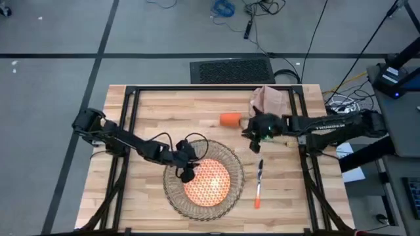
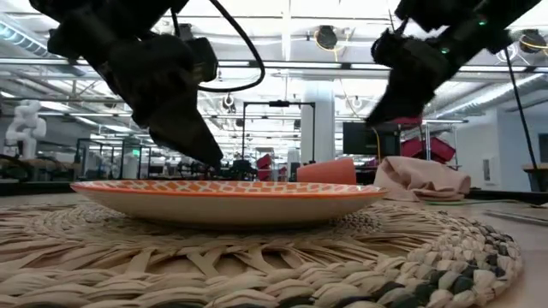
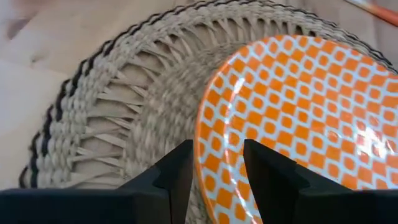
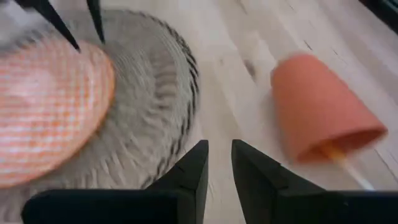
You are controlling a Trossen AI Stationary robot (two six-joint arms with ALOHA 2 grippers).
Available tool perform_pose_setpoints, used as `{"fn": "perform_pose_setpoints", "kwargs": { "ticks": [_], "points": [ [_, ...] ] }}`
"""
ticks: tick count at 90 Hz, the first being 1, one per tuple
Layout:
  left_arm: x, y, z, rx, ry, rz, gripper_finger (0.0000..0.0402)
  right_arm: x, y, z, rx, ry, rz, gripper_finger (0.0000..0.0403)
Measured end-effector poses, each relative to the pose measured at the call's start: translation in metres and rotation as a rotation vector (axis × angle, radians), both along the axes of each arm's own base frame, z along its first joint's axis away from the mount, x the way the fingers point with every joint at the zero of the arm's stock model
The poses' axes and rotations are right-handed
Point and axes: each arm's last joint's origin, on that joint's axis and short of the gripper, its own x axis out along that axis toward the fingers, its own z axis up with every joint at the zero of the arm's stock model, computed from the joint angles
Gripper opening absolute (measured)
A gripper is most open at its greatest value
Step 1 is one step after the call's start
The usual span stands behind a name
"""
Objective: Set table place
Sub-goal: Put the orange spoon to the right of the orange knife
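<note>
A: Looking down on the light-wood butcher-block worktop [image 1: 157,111], where do you find the place setting?

B: You see the big round woven wicker placemat [image 1: 176,193] near the front edge, with the orange-patterned round plate [image 1: 209,181] lying on its middle. Your left gripper [image 1: 186,176] hangs over the plate's rim on the left arm's side; its fingers [image 3: 179,171] stand narrowly apart, one on each side of that rim, and hold nothing.

A: And your other arm?

B: Your right gripper [image 1: 254,145] hovers above bare wood, between the placemat and the small orange cup [image 1: 230,118], which lies on its side. Its fingers [image 4: 196,168] are a narrow gap apart and empty. The crumpled beige cloth napkin [image 1: 269,98] sits at the far edge, behind the cup. An orange-handled piece of cutlery [image 1: 258,187] lies just beside the placemat on the right arm's side.
</note>
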Motion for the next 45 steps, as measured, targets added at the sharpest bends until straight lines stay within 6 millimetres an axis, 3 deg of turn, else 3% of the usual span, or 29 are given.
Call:
{"fn": "perform_pose_setpoints", "kwargs": {
  "ticks": [13,24,45],
  "points": [
    [-0.001,-0.005,0.000,-0.016,-0.002,-0.004,0.0128,-0.013,-0.033,-0.002,0.018,0.097,-0.065,0.0059],
    [-0.002,-0.008,0.001,-0.025,-0.011,-0.009,0.0128,-0.017,-0.050,-0.006,0.020,0.214,-0.053,0.0059],
    [-0.002,-0.008,0.001,-0.039,-0.011,0.005,0.0128,0.003,-0.065,-0.017,0.016,0.323,0.048,0.0059]
  ]
}}
